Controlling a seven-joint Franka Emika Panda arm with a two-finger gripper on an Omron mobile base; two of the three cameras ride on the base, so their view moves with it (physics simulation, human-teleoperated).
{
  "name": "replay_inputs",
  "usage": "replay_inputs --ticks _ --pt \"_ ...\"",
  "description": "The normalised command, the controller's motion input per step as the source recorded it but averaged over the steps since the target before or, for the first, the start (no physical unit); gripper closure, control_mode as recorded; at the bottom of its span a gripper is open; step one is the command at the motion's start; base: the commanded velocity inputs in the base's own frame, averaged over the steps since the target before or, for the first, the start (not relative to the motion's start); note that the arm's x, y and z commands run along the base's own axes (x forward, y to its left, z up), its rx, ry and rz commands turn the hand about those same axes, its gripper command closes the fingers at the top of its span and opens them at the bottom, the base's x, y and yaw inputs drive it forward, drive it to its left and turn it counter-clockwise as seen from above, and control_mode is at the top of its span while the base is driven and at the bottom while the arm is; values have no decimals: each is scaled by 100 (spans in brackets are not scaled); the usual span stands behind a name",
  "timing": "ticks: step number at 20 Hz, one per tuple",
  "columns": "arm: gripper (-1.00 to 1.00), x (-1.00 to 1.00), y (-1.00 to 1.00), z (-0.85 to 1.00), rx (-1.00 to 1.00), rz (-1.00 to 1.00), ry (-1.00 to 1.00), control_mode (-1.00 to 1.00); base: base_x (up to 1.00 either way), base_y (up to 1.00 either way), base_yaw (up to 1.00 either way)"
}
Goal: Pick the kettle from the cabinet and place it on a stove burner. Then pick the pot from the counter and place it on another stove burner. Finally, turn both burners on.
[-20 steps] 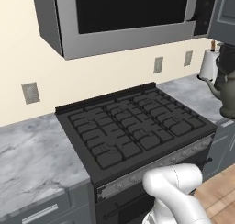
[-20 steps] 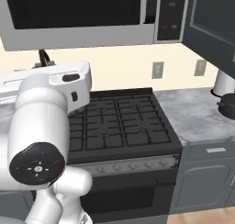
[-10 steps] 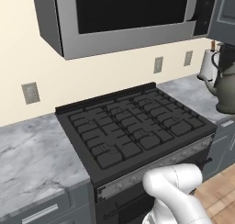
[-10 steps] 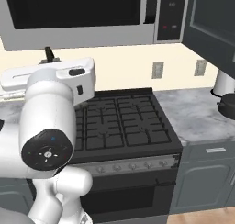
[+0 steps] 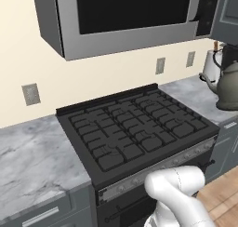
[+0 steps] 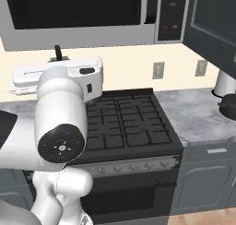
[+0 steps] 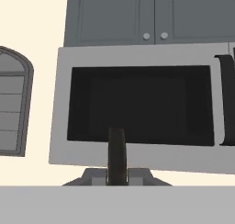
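Observation:
The grey-olive kettle (image 5: 228,90) hangs at the right edge of the left base view, its spout pointing left, in front of the counter (image 5: 193,92) right of the stove. My gripper (image 7: 117,179) is shut on the kettle's thin dark handle (image 7: 117,152), which rises in the middle of the hand view below the microwave. In the right base view my white hand (image 6: 57,75) is level, left of the stove burners (image 6: 126,122), with the handle's top (image 6: 57,53) poking above it. The dark pot (image 6: 229,108) sits on the counter (image 6: 198,113) at the far right. The cabinet door (image 6: 213,26) stands open.
The silver-framed microwave (image 5: 130,16) hangs low over the black cooktop (image 5: 135,128). A row of knobs (image 6: 133,165) runs along the stove front. A white paper towel roll (image 6: 226,83) stands behind the pot. More marble counter (image 5: 32,149) lies left of the stove.
The hand with the kettle has moved forward: the kettle has slid a little left in the left base view and the hand rightward in the right base view. The grip has stayed shut.

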Motion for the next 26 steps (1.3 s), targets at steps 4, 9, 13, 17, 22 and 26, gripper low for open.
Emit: replay_inputs --ticks 4,9,13,17,22,26 --pt "100 0 -31 -10 3 0 0 -100 0 0 0" --pt "100 2 -19 -20 0 0 6 -100 0 0 0" --pt "100 22 -7 -29 0 0 10 -100 0 0 0" --pt "100 19 0 -22 0 0 4 -100 0 0 0" --pt "100 12 -5 -14 0 0 4 -100 0 0 0" --pt "100 16 0 -7 -3 0 10 -100 0 0 0"
